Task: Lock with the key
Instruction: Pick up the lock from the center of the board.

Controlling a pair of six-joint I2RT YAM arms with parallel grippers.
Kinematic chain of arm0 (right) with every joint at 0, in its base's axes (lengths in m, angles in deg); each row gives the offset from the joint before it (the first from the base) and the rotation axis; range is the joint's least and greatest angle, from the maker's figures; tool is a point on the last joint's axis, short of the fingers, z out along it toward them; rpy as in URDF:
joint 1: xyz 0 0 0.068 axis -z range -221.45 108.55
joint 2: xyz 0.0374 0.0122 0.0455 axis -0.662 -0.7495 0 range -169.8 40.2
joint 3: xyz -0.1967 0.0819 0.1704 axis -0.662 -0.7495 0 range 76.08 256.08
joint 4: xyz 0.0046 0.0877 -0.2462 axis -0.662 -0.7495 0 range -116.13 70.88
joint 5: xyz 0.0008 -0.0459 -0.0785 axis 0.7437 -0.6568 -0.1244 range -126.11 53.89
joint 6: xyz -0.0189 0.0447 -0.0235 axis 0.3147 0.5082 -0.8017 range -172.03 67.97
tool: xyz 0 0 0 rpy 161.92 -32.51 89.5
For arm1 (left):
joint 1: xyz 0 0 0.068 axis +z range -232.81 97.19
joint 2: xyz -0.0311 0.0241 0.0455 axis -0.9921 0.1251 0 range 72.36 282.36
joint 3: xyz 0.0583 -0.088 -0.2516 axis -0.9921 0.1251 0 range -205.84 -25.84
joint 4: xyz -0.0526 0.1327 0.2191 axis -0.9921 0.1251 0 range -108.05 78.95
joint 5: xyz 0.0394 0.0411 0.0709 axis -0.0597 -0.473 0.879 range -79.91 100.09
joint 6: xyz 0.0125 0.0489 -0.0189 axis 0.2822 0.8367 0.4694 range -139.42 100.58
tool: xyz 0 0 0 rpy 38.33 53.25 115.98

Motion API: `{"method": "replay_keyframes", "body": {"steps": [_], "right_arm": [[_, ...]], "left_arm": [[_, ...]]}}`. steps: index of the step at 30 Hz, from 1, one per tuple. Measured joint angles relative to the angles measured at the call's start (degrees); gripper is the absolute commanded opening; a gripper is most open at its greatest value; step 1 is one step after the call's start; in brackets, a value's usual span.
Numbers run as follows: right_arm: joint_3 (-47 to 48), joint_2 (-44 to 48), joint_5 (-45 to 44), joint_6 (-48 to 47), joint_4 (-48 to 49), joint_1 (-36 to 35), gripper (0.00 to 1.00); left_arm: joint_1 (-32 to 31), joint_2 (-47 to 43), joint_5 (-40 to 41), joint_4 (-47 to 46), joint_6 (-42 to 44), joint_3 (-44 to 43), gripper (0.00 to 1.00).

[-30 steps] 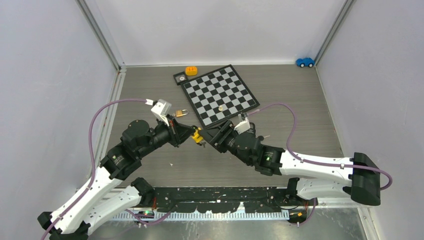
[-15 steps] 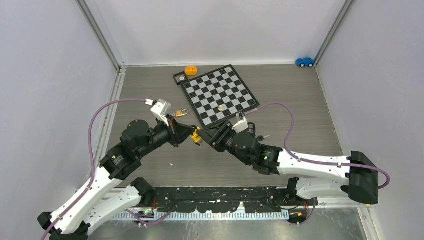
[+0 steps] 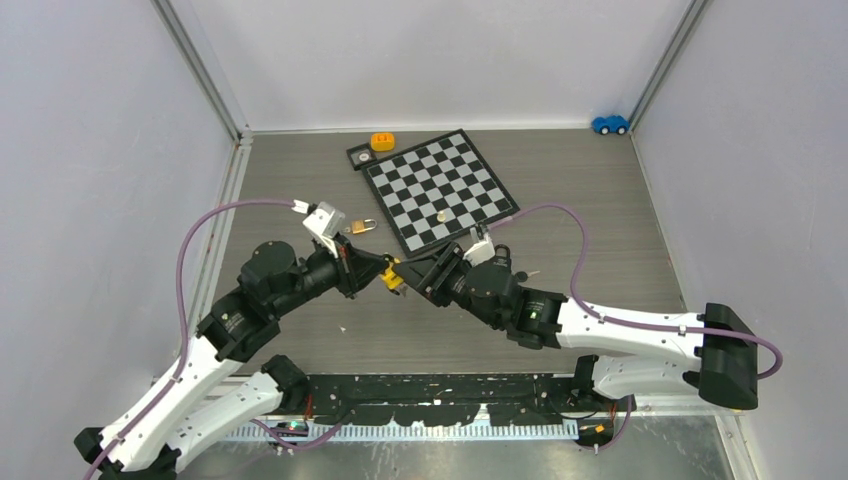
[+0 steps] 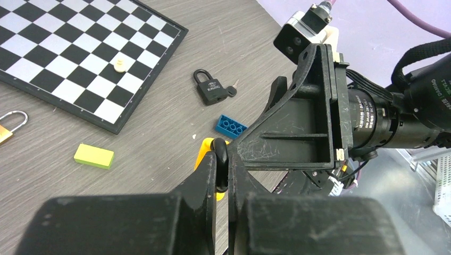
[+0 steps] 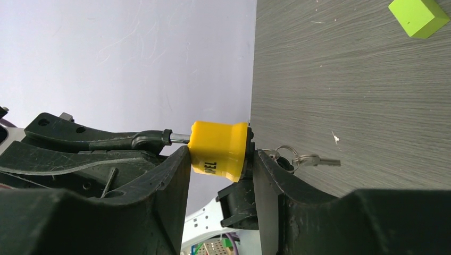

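— What's moved?
— Only the right hand [image 5: 222,156]: it narrowed around the yellow padlock [image 5: 219,150].
— And left to right?
— First the left hand [image 4: 222,164], clamped tight on the shackle [image 5: 151,139]; then the right hand gripping the body; key [image 5: 314,159] just beside its finger.

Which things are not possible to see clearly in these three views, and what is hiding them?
- Right wrist: the right fingers hide whether the key is inserted; the green block is cut off at the top.
- Left wrist: the left fingers cover most of the yellow padlock; the brass padlock is cut by the left edge.
- Top view: the keyhole is too small to see.
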Motion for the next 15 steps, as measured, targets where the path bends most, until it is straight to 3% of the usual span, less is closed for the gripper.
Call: {"method": "replay_keyframes", "body": {"steps": [8,9,13,15], "right_arm": [[-0.13,0.50,1.09,0.83,0.50,0.00,0.01],[-0.13,0.50,1.25,0.83,0.46,0.02,0.05],[-0.09,0.52,2.38,-0.09,-0.07,0.07,0.41],[0.28,0.94,3.23,-1.92,-1.73,0.20,0.52]], "left_arm": [[0.02,-1.99,-1.05,-2.12,-0.61,2.16,0.00],[0.02,-2.19,-1.07,-2.38,-0.72,2.45,0.00],[0.02,-3.02,-1.25,-2.32,-0.76,2.91,0.00],[0.02,-3.04,-1.51,-1.68,-0.70,2.91,0.00]]}}
